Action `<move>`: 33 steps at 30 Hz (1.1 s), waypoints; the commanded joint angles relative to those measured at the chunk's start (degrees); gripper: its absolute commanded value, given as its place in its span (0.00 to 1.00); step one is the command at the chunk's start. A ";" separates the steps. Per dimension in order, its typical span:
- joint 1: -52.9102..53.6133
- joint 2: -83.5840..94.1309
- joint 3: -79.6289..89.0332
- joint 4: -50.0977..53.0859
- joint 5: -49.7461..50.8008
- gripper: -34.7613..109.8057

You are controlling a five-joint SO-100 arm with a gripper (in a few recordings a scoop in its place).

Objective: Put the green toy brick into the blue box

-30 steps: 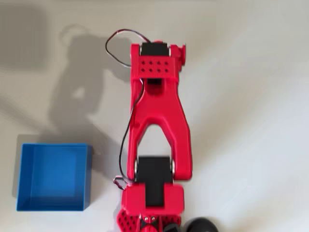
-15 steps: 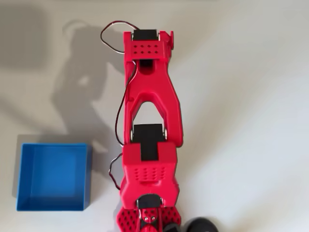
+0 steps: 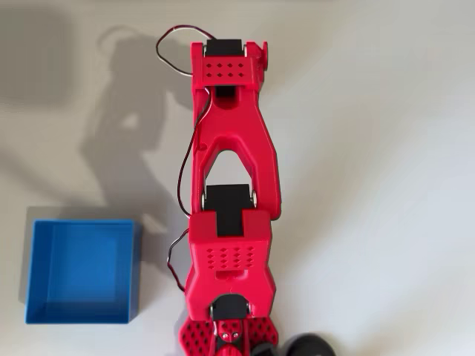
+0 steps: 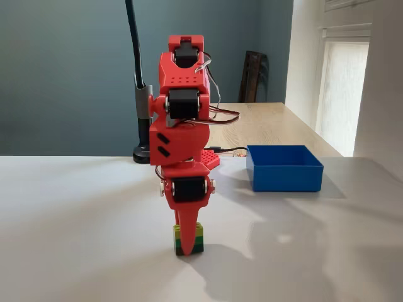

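The green toy brick [image 4: 198, 238] stands on the white table, lime on top and darker green below. My red gripper [image 4: 186, 246] points straight down at it, its tip reaching the table and one finger covering the brick's middle. From this edge-on angle the gap between the jaws is hidden. From above, the red arm [image 3: 231, 148] covers both brick and gripper. The blue box [image 3: 136, 271] sits to the left of the arm's base in the overhead view and at the back right [image 4: 286, 179] in the fixed view, well apart from the brick.
A black pole on a round foot [image 4: 141, 153] stands behind the arm's base; its foot [image 3: 308, 345] shows at the bottom edge from above. A wooden table [image 4: 277, 126] lies beyond the white one. The arm's shadow falls on the table at the upper left.
The arm has stretched farther from its base, its far end moving up the overhead picture. Over the last half second it barely moved. The blue box stayed put.
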State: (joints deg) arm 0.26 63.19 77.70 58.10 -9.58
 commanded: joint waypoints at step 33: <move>-36.21 65.83 46.58 9.40 -0.88 0.24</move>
State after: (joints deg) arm -28.83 120.85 122.17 66.18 -11.07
